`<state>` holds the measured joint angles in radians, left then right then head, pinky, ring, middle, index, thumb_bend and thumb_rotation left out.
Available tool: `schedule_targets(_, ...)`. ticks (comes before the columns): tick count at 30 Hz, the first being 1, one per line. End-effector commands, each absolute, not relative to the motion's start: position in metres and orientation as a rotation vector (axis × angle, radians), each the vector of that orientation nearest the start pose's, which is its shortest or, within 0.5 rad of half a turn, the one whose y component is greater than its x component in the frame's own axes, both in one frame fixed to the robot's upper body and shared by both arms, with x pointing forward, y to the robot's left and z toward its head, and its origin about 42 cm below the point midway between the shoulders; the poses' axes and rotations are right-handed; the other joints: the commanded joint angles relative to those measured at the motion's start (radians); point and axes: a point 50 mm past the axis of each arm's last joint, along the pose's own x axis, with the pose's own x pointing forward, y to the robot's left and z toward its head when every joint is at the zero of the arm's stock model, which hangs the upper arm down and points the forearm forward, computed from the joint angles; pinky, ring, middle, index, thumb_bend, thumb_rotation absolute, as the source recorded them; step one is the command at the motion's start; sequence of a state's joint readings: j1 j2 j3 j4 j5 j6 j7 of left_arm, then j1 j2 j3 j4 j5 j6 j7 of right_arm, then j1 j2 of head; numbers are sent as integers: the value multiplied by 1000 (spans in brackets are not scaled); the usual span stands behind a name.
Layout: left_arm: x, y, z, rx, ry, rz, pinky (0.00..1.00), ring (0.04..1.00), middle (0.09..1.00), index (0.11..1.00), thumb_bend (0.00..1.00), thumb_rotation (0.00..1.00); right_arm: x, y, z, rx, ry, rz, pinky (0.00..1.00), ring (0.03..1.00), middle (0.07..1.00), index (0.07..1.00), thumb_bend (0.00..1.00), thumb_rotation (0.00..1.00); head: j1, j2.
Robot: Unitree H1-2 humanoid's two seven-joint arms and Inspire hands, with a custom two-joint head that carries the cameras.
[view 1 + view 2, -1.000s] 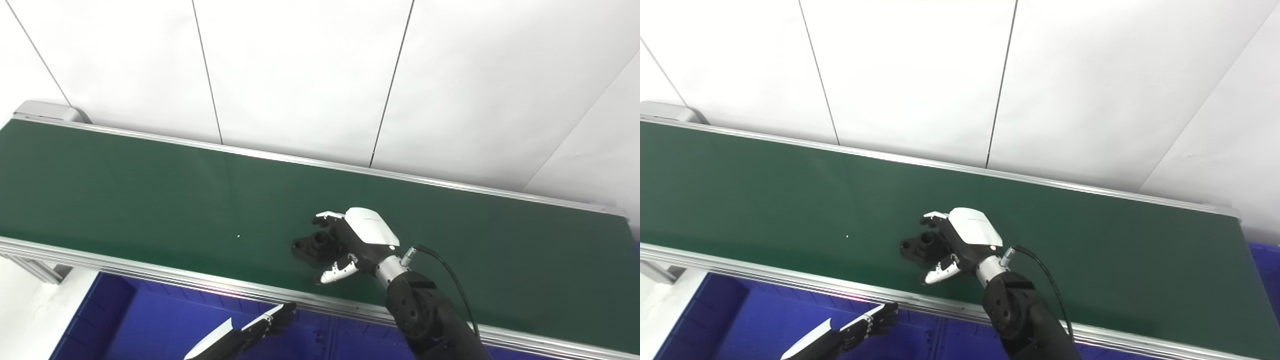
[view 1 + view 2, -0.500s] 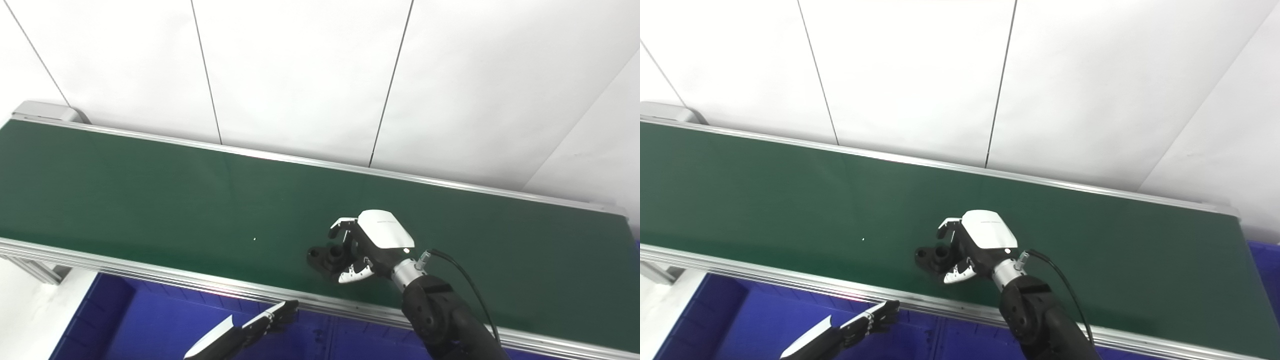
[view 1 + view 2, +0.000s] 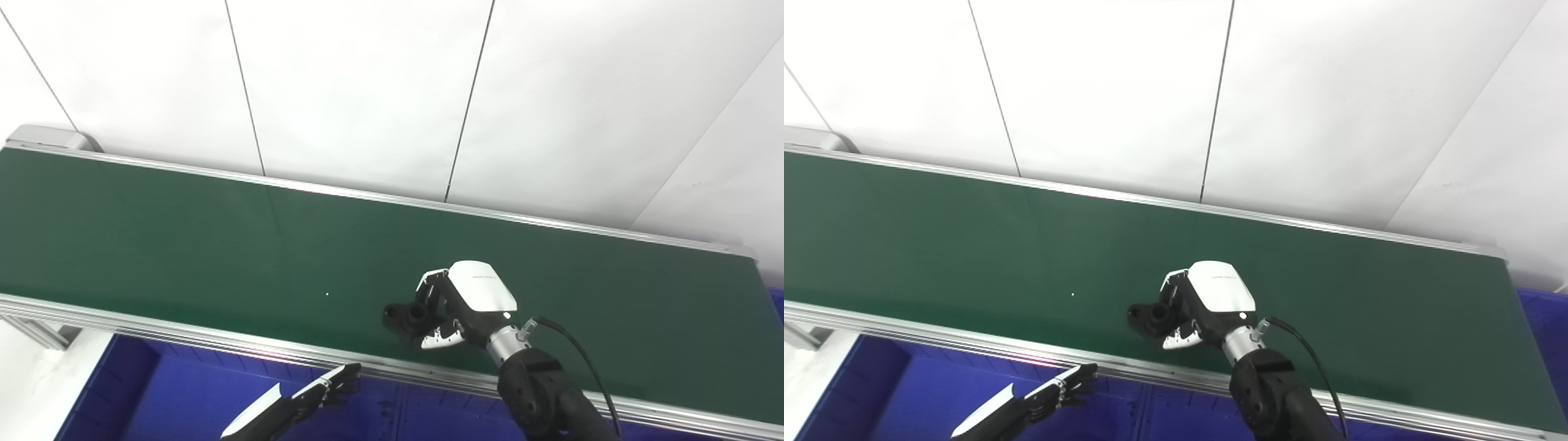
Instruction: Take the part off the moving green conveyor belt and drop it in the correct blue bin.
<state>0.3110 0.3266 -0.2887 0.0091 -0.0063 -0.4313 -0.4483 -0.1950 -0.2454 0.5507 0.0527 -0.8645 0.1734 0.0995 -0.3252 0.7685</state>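
Part [image 3: 404, 316] within right hand [image 3: 468, 303] fingers [image 3: 442, 335]

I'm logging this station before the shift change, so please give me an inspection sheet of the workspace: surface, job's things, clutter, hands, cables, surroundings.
Surface: green conveyor belt with silver side rails, bare apart from one part and a tiny white speck.
Job's things: black part near the belt's near edge; blue bin below the near rail, another blue bin at the far right.
Clutter: nothing seen.
Hands: right hand closed around the part; left hand holds nothing, fingers extended over the near bin.
Cables: black cable looping from the right wrist.
Surroundings: white wall panels behind the belt.
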Motion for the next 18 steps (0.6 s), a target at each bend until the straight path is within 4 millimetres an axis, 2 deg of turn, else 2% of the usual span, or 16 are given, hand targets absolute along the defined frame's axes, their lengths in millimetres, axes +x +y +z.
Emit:
schedule_targets(1, 150, 235, 55, 215, -85, -742, 885, 933, 968, 969, 737, 585, 300, -137, 89, -1203, -128, 545, 191, 260, 472, 493, 526, 0, -1, -1)
schedule_targets(7, 151, 236, 55, 209, -86, -740, 874, 928, 966, 969, 736, 583, 295, -140, 89, -1194, -204, 496, 198, 266, 473, 492, 527, 0, -5, -3)
schedule_targets(9, 152, 236, 54, 210, -85, -739, 895, 939, 968, 970, 734, 575, 294, -142, 90, -1191, -223, 481, 239, 308, 475, 492, 527, 0, -4, -3)
schedule_targets(12, 152, 236, 54, 212, -84, -738, 895, 937, 967, 971, 737, 587, 291, -146, 92, -1180, -242, 453, 343, 394, 480, 492, 526, 0, -4, -3)
schedule_targets(13, 152, 236, 54, 208, -84, -738, 885, 933, 968, 969, 735, 576, 290, -148, 94, -1176, -249, 441, 405, 437, 483, 493, 526, 0, -4, -3)
schedule_targets(18, 153, 236, 54, 205, -86, -743, 885, 935, 971, 972, 723, 568, 281, -155, 108, -1150, -300, 377, 349, 383, 478, 492, 526, 0, -4, 0)
